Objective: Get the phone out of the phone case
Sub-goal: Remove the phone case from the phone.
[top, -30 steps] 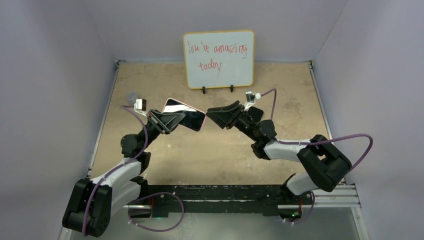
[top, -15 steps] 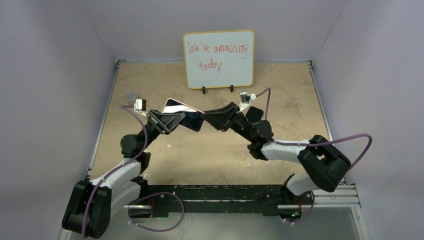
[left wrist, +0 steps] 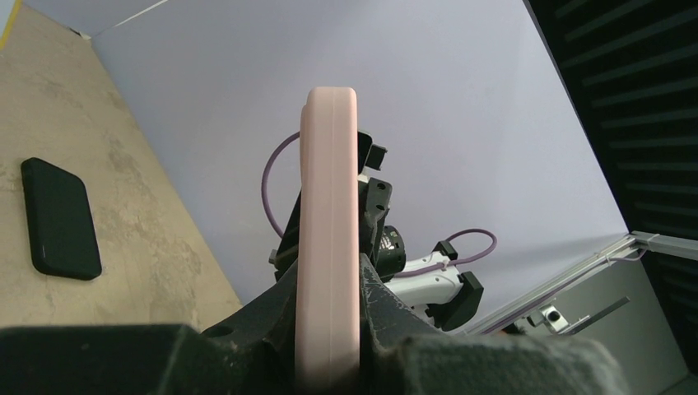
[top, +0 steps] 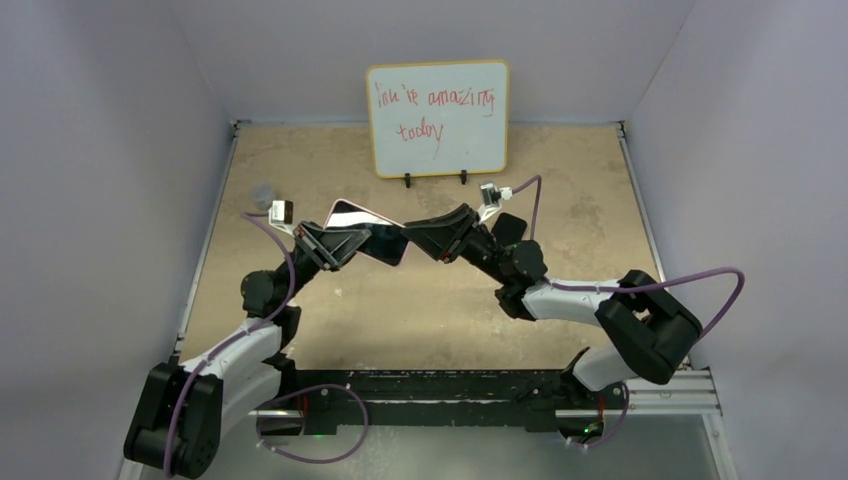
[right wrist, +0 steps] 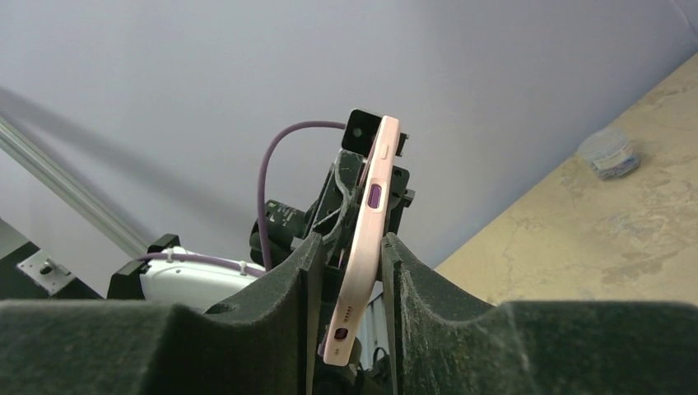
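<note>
pink phone case (top: 366,232) held aloft, pinched by left hand (top: 340,243), right hand's jaws open around it.

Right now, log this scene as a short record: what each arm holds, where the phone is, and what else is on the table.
phone in pink case: held up off the table, between the two arms
left gripper: jaws shut on one end of the case
right gripper: jaws on either side of the other end
black slab: flat on the table
whiteboard: upright at the far side
small clear item: far left on the table
</note>
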Controlling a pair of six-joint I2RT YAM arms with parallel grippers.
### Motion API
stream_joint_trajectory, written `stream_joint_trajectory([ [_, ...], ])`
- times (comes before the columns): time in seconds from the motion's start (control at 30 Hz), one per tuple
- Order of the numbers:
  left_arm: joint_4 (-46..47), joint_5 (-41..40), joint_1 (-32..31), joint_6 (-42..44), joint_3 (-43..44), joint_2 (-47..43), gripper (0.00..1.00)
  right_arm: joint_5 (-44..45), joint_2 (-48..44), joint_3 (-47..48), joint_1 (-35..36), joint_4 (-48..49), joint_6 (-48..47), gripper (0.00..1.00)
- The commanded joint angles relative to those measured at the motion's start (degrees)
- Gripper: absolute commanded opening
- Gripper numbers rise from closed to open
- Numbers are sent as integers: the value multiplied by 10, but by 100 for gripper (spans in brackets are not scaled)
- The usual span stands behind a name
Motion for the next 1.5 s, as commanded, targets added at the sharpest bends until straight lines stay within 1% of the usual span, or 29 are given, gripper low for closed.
stream_joint_trajectory([
  [0.0,55,-5,0,-5,3,-13,0,-2,-21,10,2,131,-5,35],
  [0.13,56,-5,-1,-5,4,-12,0,-2,-20,12,2,132,-6,27],
  [0.3,57,-5,0,-5,2,-15,0,-6,-14,13,2,140,2,13],
  [0.4,58,-4,0,-4,0,-17,0,-10,-11,13,2,151,9,10],
  [0.53,74,-4,0,-7,-4,-18,0,-13,-18,13,1,151,14,4],
  [0.7,88,2,0,-8,-8,-19,0,-40,-34,22,-3,151,20,0],
  [0.8,120,10,0,-12,-8,-13,0,-67,-44,32,-8,155,25,0],
  [0.9,172,22,0,-19,-6,-1,0,-99,-48,48,-11,159,38,0],
  [1.1,278,74,0,-27,21,34,0,-174,-52,83,-11,168,47,0],
  [1.27,279,92,0,-19,32,26,0,-231,-47,110,-12,168,60,0],
  [1.37,278,89,0,-20,34,23,0,-232,-50,103,-23,161,63,0],
  [1.43,274,81,0,-22,29,25,0,-222,-57,87,-37,141,68,5],
  [1.47,264,75,0,-21,26,25,0,-209,-61,79,-45,127,65,15],
])
